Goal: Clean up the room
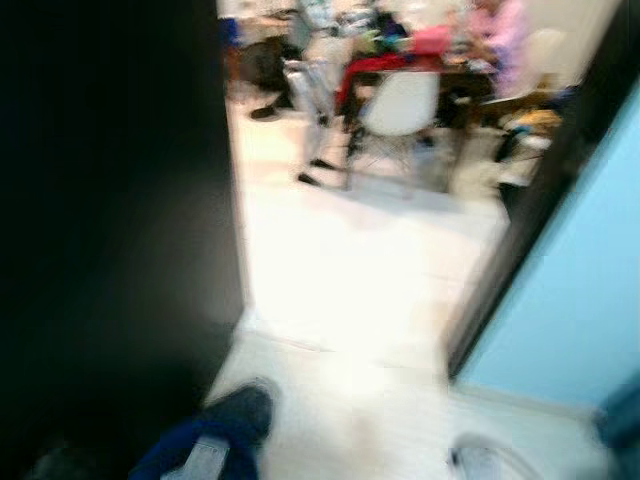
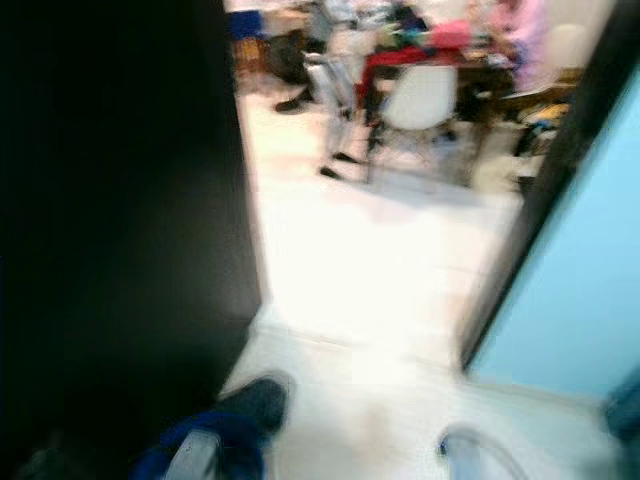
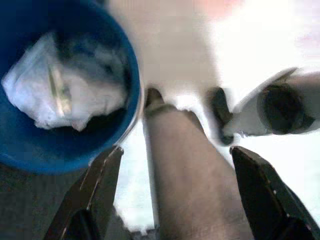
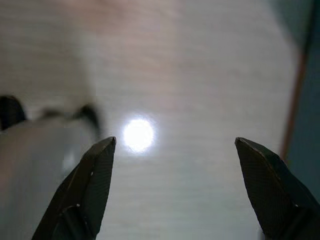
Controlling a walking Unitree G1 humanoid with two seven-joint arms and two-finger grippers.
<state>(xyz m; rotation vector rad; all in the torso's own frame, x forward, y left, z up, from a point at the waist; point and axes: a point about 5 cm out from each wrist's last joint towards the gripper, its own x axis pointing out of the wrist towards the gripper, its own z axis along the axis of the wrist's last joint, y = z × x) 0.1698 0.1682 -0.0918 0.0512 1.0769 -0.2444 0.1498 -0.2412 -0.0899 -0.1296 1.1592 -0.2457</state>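
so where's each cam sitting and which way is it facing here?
Left eye: on the head, forward and down through a doorway toward a white chair; left arm at the bottom edge.
Right eye: same, shifted; blurred.
Left wrist: along the open left gripper, down at a blue bucket of white trash, a person's leg and floor.
Right wrist: along the open right gripper, down at shiny floor.
Shared: both eyes show the chair; both wrists the pale floor.

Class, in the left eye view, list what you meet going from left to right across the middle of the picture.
Large black panel → pale glossy floor → dark slanting door edge → light blue wall surface.
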